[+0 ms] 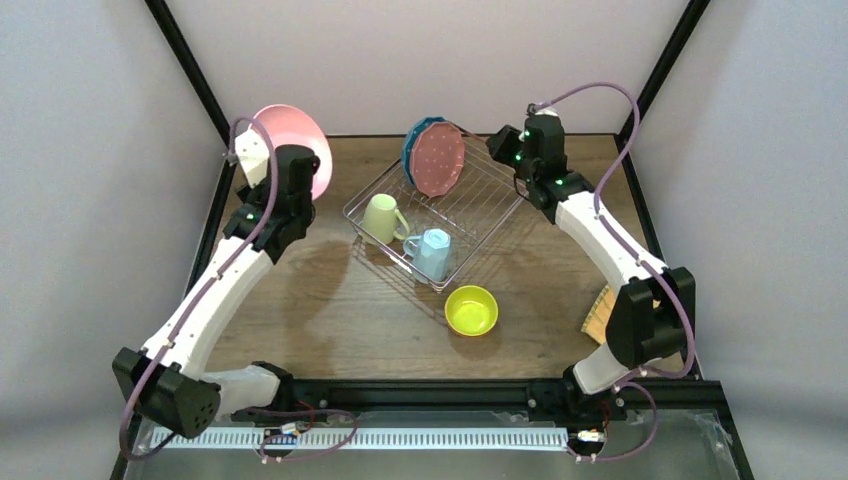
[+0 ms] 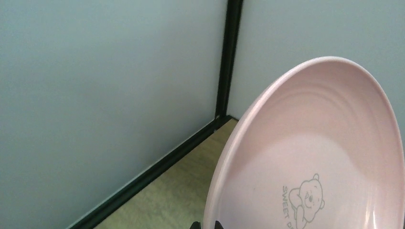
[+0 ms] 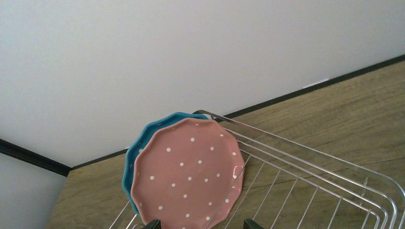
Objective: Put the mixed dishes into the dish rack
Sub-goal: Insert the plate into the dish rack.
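Observation:
My left gripper [image 1: 297,172] is shut on the rim of a pink plate [image 1: 290,135] with a bear print and holds it up on edge at the back left; in the left wrist view the fingertips [image 2: 213,224] pinch the plate's [image 2: 310,157] lower rim. The wire dish rack [image 1: 478,205] holds a pink dotted plate [image 1: 438,160] and a blue plate [image 1: 411,148] standing at its far corner, a pale green mug [image 1: 382,218] and a light blue mug [image 1: 433,252]. My right gripper [image 1: 503,148] is open and empty just right of the dotted plate [image 3: 188,171]. The patterned bowls are out of view.
A lime bowl [image 1: 471,310] sits on the table in front of the rack. A woven tan plate [image 1: 598,312] lies at the right edge, partly behind my right arm. Black frame posts and white walls close in the back corners.

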Action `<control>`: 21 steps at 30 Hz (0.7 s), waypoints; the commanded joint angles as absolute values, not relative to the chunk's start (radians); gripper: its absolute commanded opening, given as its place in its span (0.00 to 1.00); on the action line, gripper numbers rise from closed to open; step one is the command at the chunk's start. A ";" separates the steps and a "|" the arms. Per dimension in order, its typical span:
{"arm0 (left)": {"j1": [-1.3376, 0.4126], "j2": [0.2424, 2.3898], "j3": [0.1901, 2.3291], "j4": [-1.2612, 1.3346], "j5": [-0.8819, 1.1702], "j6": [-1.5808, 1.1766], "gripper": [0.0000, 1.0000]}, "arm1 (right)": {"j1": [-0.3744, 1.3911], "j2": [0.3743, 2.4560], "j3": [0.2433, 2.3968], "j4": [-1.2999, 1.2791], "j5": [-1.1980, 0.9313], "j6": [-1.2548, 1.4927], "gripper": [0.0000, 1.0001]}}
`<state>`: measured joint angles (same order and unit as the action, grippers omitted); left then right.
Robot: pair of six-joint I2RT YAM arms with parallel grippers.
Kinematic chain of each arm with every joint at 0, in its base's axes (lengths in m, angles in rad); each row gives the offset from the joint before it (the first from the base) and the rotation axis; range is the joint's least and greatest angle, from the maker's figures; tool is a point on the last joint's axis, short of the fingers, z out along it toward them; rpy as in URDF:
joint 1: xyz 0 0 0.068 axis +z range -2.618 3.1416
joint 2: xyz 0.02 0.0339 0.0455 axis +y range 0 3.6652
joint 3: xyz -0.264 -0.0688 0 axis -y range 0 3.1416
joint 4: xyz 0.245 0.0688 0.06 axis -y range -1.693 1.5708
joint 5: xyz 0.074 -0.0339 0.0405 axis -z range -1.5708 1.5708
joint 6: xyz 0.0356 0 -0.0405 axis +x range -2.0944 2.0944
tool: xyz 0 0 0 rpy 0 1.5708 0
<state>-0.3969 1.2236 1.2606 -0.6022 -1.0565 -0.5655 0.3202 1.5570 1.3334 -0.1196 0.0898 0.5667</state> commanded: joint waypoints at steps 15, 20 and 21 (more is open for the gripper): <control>-0.558 1.491 1.401 0.059 -0.822 0.167 0.03 | 0.180 1.666 1.268 -0.025 -0.036 0.806 0.98; -0.597 1.591 1.467 0.120 -0.770 0.295 0.03 | 0.166 1.684 1.275 -0.015 -0.027 0.797 0.98; -0.602 1.605 1.473 0.135 -0.765 0.318 0.03 | 0.166 1.686 1.277 -0.015 -0.026 0.795 0.98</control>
